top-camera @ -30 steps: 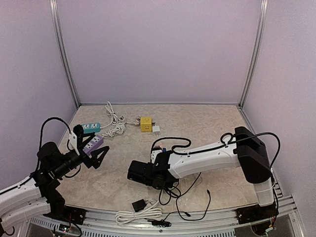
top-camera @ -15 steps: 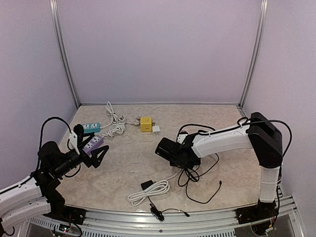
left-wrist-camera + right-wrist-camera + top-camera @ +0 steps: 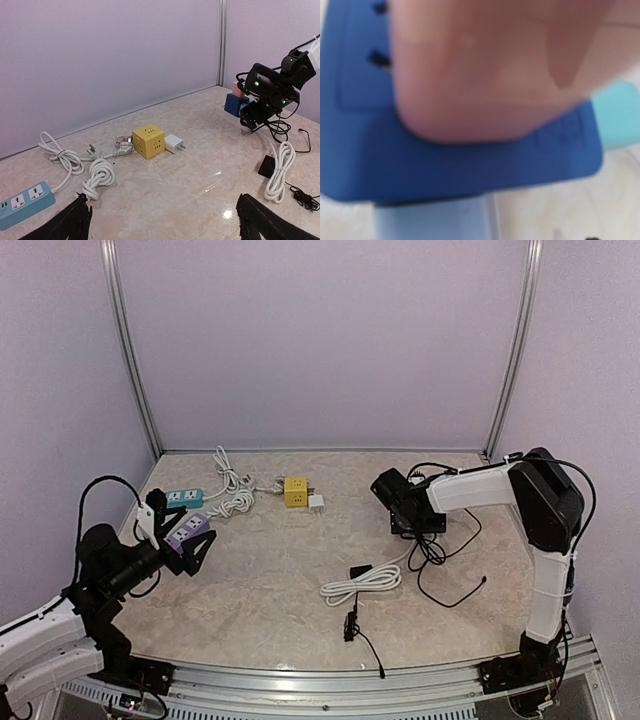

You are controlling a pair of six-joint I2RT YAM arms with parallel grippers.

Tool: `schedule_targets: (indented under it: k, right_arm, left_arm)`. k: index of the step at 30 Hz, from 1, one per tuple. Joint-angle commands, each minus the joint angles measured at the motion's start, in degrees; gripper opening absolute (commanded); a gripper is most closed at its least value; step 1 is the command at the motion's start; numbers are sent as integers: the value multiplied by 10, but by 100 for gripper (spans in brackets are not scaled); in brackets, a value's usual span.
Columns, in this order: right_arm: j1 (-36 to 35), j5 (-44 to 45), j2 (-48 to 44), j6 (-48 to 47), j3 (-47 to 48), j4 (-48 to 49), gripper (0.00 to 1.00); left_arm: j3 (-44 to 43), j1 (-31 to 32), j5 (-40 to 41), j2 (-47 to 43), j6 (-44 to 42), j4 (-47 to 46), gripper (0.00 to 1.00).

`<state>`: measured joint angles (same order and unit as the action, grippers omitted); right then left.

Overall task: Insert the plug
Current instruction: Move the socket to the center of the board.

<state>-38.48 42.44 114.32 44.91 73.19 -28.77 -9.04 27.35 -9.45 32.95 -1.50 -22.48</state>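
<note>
Up close, rounded pink plug (image 3: 485,65) on blue socket block (image 3: 445,165), L fingers (image 3: 74,223) apart, R fingers (image 3: 251,116) unclear

Pale lilac walls (image 3: 320,340), metal corner posts (image 3: 131,350), beige marbled tabletop (image 3: 270,590), soft even light.

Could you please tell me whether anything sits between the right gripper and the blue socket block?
Yes: a pink piece sits against the blue socket block, filling the right wrist view and covering much of its face; two slots show at upper left. Whether the right gripper holds it, I cannot tell.
</note>
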Motion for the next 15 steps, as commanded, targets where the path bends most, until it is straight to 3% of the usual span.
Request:
schedule_targets:
  k: [1, 8, 15]
  right_arm:
    - [36, -41, 19, -91, 13, -10, 88]
    - [17, -62, -19, -110, 26, -25, 92]
    - [-5, -123, -92, -102, -2, -36, 100]
  left_arm:
    - [1, -13, -7, 5, 4, 8, 99]
    - [-11, -34, 8, 1, 6, 27, 99]
    - [-141, -82, 168, 10, -10, 240, 99]
